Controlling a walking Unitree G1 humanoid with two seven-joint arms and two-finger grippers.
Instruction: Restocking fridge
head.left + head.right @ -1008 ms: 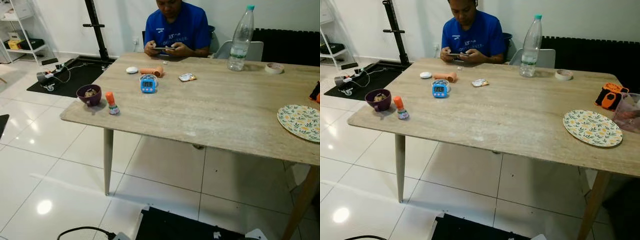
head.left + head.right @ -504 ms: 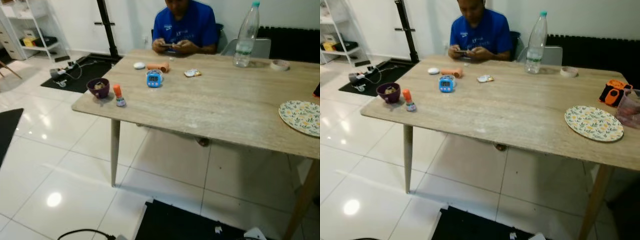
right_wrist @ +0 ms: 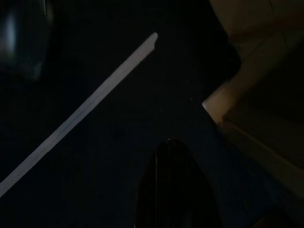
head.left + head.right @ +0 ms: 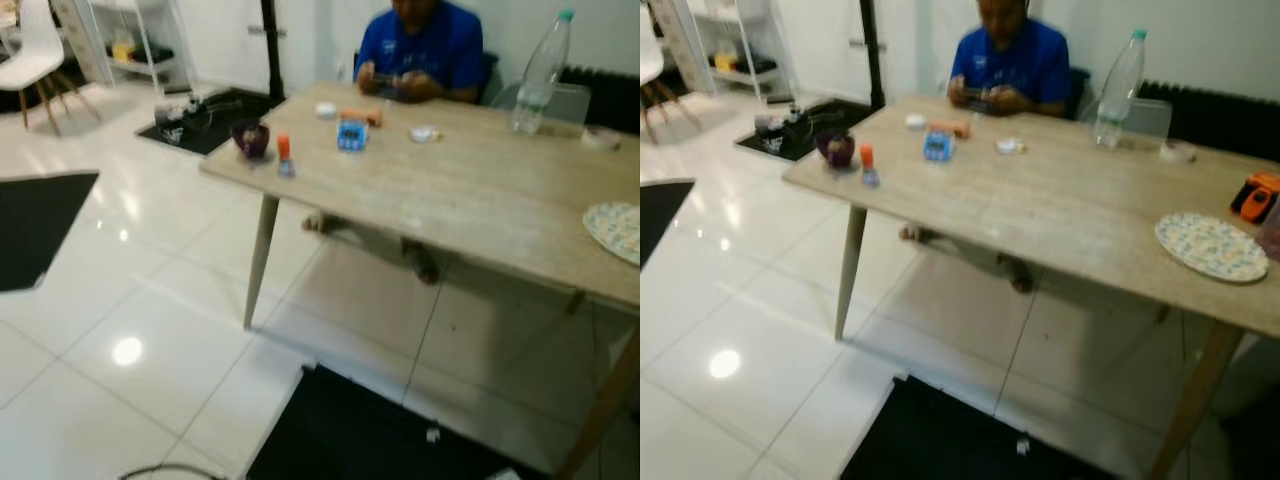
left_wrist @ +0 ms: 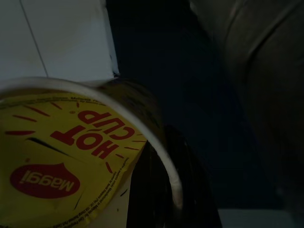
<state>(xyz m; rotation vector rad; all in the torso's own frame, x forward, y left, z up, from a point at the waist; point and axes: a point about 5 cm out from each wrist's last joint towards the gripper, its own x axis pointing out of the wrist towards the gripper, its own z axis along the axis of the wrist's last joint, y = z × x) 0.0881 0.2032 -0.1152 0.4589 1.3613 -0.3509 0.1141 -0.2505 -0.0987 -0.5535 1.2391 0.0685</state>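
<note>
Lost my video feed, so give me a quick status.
Left gripper shut on yellow noodle cup. Right gripper idle in the dark. Wooden table and seated person ahead.

A long wooden table (image 4: 1060, 215) is taking up most of the room, and a person in a blue shirt (image 4: 1012, 60) is sitting at the far end looking down at a phone. Near the left corner a purple bowl (image 4: 836, 149) is sitting just beside a little orange-capped bottle (image 4: 869, 166) — a blue timer (image 4: 937, 146) is further in. A clear water bottle (image 4: 1117, 88) is standing upright, and a floral plate (image 4: 1211, 246) is lying near the right edge. White glossy floor tiles (image 4: 730, 330) are catching the light.
</note>
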